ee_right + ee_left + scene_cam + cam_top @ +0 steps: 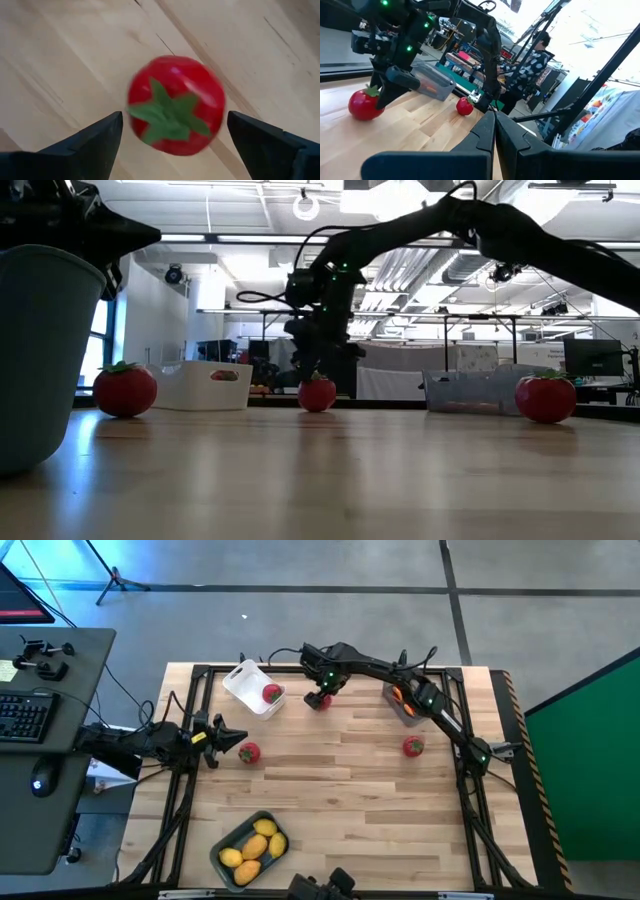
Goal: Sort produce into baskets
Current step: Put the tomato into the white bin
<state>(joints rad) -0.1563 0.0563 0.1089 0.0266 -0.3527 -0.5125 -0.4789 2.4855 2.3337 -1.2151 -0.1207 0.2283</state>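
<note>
The wooden table (340, 790) carries three baskets and several pieces of produce. The right arm reaches across the far side of the table, and the right gripper (320, 695) hangs directly over a red tomato (175, 105) that sits on the bare wood; the right wrist view shows its two fingers spread wide, one on either side of the fruit with clear wood between each fingertip and the skin, so the gripper is released and holds nothing. The grey-blue basket (250, 848) lies at the near edge, well apart from the right gripper, and holds five yellow-orange fruits (262, 828). The white basket (248, 686) stands just beside the right gripper, on the side toward the left arm, tilted relative to the table edge, with one red tomato (271, 693) inside. The dark see-through basket (402, 703) lies on the other side of the right gripper, partly hidden under the right arm, with orange pieces (398, 694) visible inside. The left gripper (222, 733) waits at the left side of the table with its fingers clenched together on nothing, and a second loose tomato (248, 751) lies just beside its tips. A third loose tomato (413, 746) lies on open wood, clear of the right arm's forearm and away from the right gripper.
</note>
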